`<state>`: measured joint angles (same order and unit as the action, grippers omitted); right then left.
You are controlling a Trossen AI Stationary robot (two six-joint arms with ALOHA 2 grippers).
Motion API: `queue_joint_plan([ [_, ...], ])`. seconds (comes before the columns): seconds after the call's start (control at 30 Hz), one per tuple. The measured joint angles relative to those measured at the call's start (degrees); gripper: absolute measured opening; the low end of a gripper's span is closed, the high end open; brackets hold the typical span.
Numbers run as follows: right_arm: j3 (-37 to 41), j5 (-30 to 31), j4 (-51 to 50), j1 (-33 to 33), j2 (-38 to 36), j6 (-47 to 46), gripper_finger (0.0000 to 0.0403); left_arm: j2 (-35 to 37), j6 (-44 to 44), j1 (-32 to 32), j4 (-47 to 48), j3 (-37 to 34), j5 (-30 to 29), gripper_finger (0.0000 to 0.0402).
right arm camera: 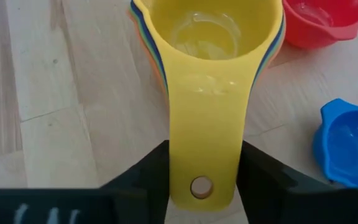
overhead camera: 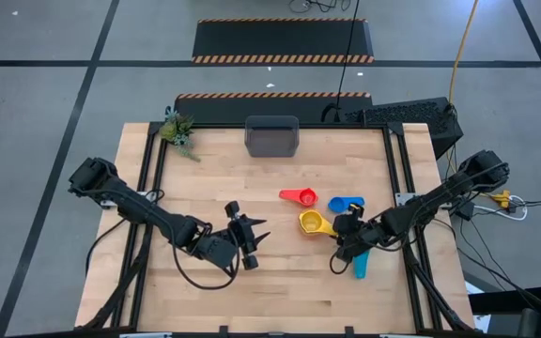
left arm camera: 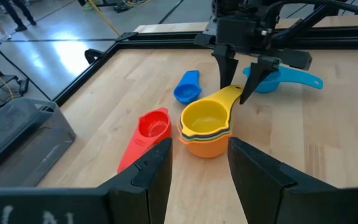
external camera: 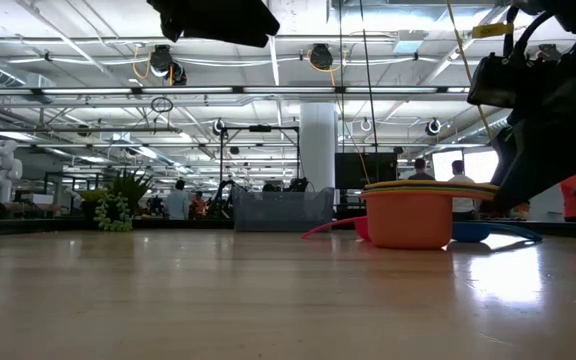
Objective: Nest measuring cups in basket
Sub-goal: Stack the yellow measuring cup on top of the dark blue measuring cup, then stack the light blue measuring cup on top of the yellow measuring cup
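Fingers of the right pincer [left arm camera: 240, 84] straddle the yellow cup's handle [right arm camera: 205, 134], seemingly pinching it, while the nested stack [left arm camera: 205, 127] mid-bench rests short of the far-edge basket [overhead camera: 271, 137]; left pincer [overhead camera: 248, 240] waits half-open.

Robotics lab hall, ceiling pipes [external camera: 268, 95], white humanoid robot [external camera: 3, 165], people standing [external camera: 178, 200]

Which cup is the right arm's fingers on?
The yellow cup, topmost of the nested stack: the right gripper straddles its handle. The red, blue and cyan cups lie apart.
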<state>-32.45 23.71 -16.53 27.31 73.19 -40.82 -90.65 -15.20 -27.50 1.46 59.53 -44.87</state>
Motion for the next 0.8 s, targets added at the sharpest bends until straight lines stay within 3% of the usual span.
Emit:
queue_joint_plan([
  [0.33,0.0,-0.4,0.03,0.0,0.0,-0.29,0.0153,0.0,-0.02,0.06,0.01,0.0,-0.01,0.0159],
  [0.8,-0.29,-0.47,-3.7,0.2,-4.79,-1.81,0.0293,0.0,-0.33,0.02,0.06,0.0,0.01,0.0159],
])
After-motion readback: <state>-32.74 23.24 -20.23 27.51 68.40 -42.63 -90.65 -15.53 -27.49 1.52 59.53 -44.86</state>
